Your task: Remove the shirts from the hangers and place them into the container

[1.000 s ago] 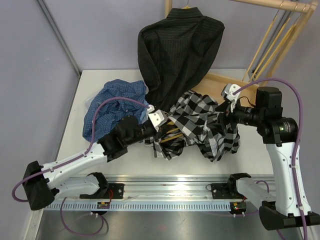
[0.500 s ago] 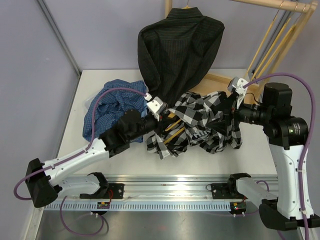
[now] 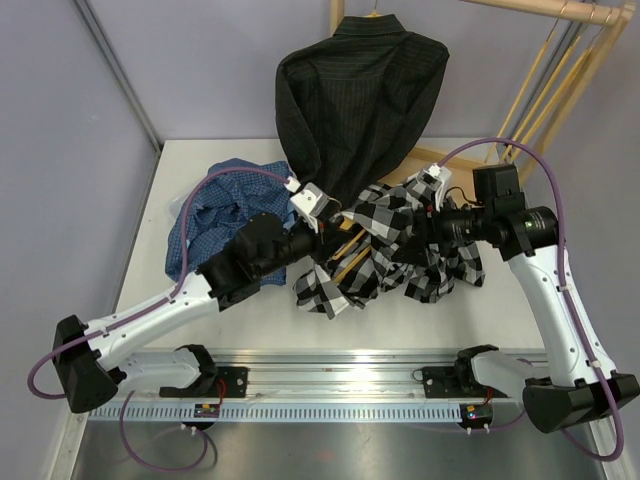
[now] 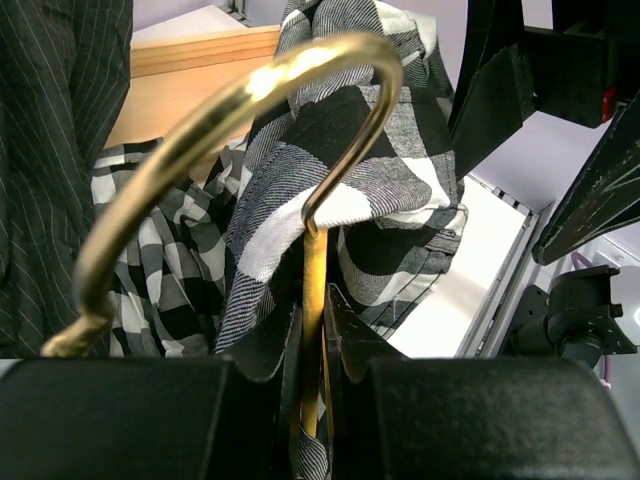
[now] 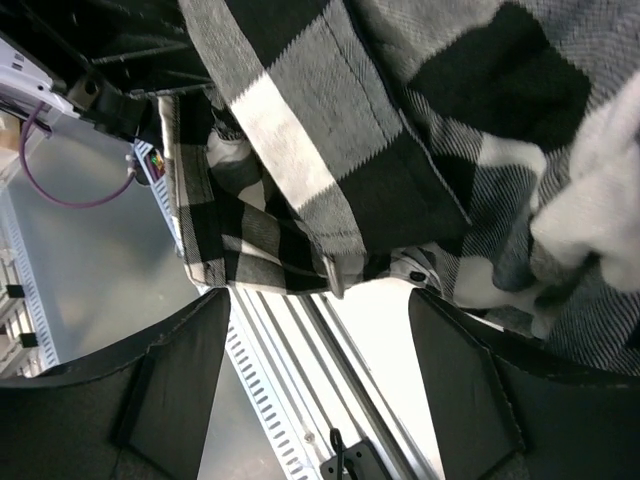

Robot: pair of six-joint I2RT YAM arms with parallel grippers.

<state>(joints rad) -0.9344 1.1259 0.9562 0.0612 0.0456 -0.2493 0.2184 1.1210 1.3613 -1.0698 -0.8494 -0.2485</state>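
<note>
A: Where is the checked shirt (image 3: 400,250)?

B: Heaped at the middle of the table (image 3: 480,300), with the hanger (image 4: 230,100) inside. The left hand (image 4: 313,340) is clamped on its wood just below the metal hook. The right hand (image 5: 320,300) is wide open at the cloth and holds nothing.

A: How to free it?

B: I think: fix the hook, pinch one layer, pull along the bar. The bar slants toward the far right corner, hook at the far left.

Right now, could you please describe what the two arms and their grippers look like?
The left arm and right arm have white shells, black joints, and purple cables looping to white wrist mounts. Their fingers are black.
</note>
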